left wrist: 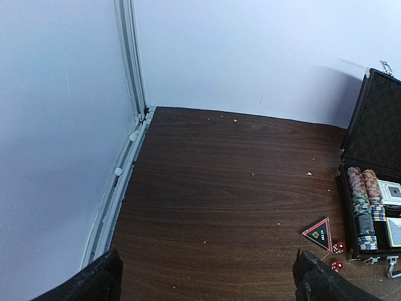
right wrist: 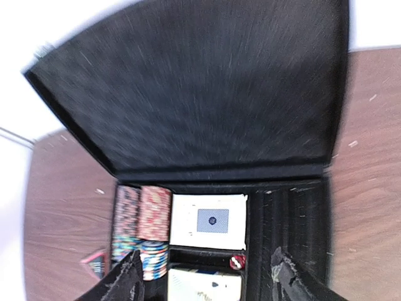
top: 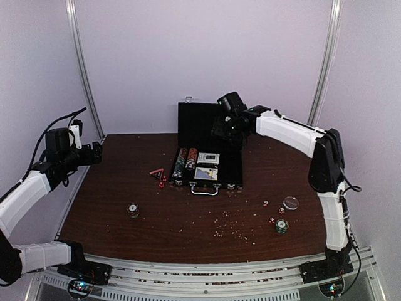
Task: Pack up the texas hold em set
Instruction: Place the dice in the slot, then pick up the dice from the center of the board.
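Observation:
The black case (top: pixel 233 170) lies open at the back middle of the table, its lid (top: pixel 197 122) upright. Rows of striped chips (top: pixel 185 160) and two card decks (top: pixel 208 158) lie in it. My right gripper (top: pixel 229 129) hovers open and empty over the case's right rear. In the right wrist view (right wrist: pixel 207 285) it hangs above the decks (right wrist: pixel 210 221), the chips (right wrist: pixel 141 219) and a red die (right wrist: pixel 237 261) in the tray. My left gripper (top: pixel 94 152) is open and empty over the table's left edge, also in its wrist view (left wrist: pixel 207 288).
Loose chip stacks lie at the front left (top: pixel 133 211) and front right (top: pixel 282 226). Red dice lie left of the case (top: pixel 161 182) and at the right (top: pixel 272 220). A red-edged triangle (left wrist: pixel 318 233) and a clear disc (top: pixel 291 202) lie on the table. Crumbs dot the wood.

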{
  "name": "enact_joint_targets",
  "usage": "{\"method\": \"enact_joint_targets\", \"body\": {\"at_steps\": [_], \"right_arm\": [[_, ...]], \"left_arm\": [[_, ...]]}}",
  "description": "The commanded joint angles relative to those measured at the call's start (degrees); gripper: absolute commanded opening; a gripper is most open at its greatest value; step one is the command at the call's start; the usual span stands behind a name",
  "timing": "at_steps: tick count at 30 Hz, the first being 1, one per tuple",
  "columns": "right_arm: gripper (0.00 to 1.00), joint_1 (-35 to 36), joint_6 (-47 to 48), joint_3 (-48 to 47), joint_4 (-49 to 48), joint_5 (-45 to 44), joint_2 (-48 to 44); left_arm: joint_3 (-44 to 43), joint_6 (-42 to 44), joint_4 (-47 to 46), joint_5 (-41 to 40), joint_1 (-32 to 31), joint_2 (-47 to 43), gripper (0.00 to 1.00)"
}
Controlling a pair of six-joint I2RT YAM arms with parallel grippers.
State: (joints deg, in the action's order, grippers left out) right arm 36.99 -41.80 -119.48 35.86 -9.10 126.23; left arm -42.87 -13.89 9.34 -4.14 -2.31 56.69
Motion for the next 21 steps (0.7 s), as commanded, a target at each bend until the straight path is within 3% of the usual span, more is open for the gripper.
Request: {"method": "enact_joint_targets", "body": {"at_steps": [1,11,21], "right_arm": [[0.70,-0.3,0.4,8.7,1.4,-3.7,-8.3],[0.66,-0.3,-12.9,40.8,4.3,-4.2,-25.7],[0.59,1.8,-22.7,48.2,12.3,-2.1,-27.5]], "left_arm": [[-1.7,-1.8,0.0,-1.5,-0.2,0.5,0.98],[-3.6,-2.9,2.6,-6.4,-0.2,0.7,0.98],[-4.3,-4.0,2.3,-8.8,-0.2,0.5,0.98]]}}
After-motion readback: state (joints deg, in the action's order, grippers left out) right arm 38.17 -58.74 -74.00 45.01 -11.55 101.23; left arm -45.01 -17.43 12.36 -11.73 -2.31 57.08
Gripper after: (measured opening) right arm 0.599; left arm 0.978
